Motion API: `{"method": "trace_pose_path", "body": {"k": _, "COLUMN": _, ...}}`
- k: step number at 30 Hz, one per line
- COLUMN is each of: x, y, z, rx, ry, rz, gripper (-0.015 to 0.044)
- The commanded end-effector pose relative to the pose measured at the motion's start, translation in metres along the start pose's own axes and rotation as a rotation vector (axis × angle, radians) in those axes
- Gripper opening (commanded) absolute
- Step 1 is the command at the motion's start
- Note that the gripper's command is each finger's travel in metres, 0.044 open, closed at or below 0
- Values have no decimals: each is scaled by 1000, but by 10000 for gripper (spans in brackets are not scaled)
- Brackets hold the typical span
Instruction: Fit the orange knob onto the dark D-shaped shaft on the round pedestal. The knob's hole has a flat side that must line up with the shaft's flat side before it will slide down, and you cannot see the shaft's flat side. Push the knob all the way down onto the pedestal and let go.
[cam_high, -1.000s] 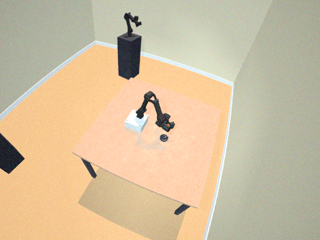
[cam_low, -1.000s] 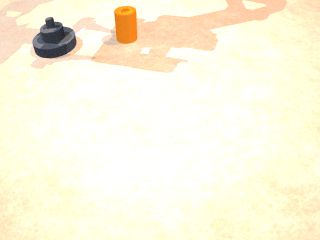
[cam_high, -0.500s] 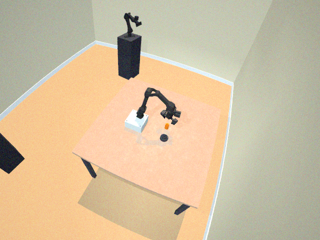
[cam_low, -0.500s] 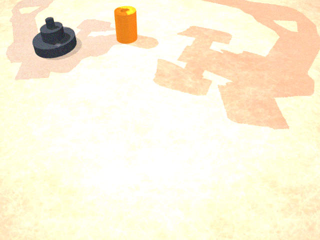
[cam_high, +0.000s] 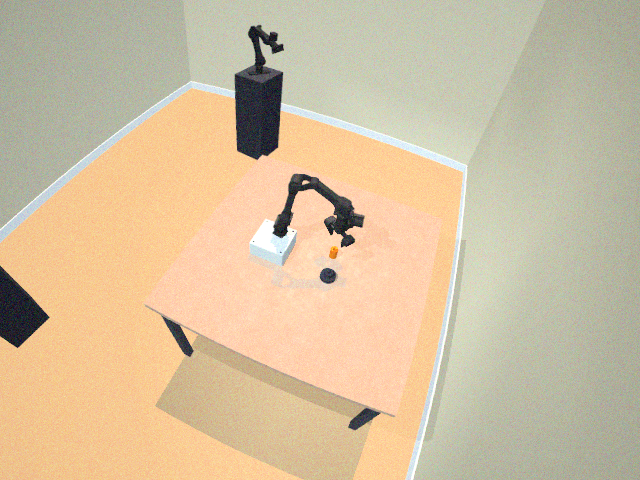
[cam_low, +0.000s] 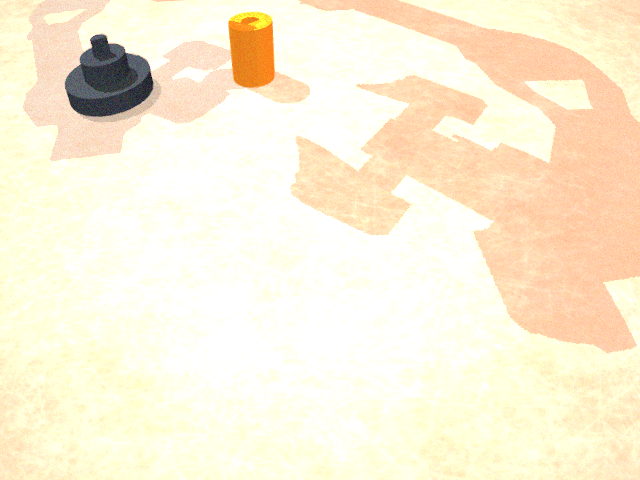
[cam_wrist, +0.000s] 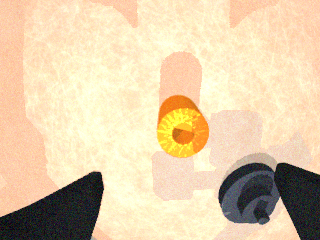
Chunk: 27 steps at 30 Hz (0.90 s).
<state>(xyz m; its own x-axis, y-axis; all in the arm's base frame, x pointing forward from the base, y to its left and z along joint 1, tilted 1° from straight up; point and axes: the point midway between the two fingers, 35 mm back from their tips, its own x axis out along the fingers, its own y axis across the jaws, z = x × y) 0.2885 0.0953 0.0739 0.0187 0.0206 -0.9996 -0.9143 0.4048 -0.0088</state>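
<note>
Greenish-gray walls (cam_high: 558, 268) (pale-skirted) enclose an orange floor (cam_high: 93, 372) and table (cam_high: 289, 330).
</note>
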Motion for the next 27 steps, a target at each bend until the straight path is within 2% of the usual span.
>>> {"method": "trace_pose_path", "body": {"k": 1, "x": 0, "y": 0, "z": -1, "rx": 309, "ry": 5, "rz": -4, "gripper": 440}}
{"method": "trace_pose_path", "body": {"k": 9, "x": 1, "y": 0, "z": -1, "rx": 1039, "ry": 4, "rz": -6, "gripper": 440}}
{"method": "trace_pose_path", "body": {"k": 19, "x": 1, "y": 0, "z": 0, "rx": 1056, "ry": 4, "rz": -6, "gripper": 440}}
{"method": "trace_pose_path", "body": {"k": 23, "x": 32, "y": 1, "z": -1, "rx": 1056, "ry": 4, "rz": -6, "gripper": 440}}
{"method": "trace_pose_path", "body": {"k": 27, "x": 35, "y": 1, "z": -1, "rx": 1056, "ry": 4, "rz": -6, "gripper": 440}}
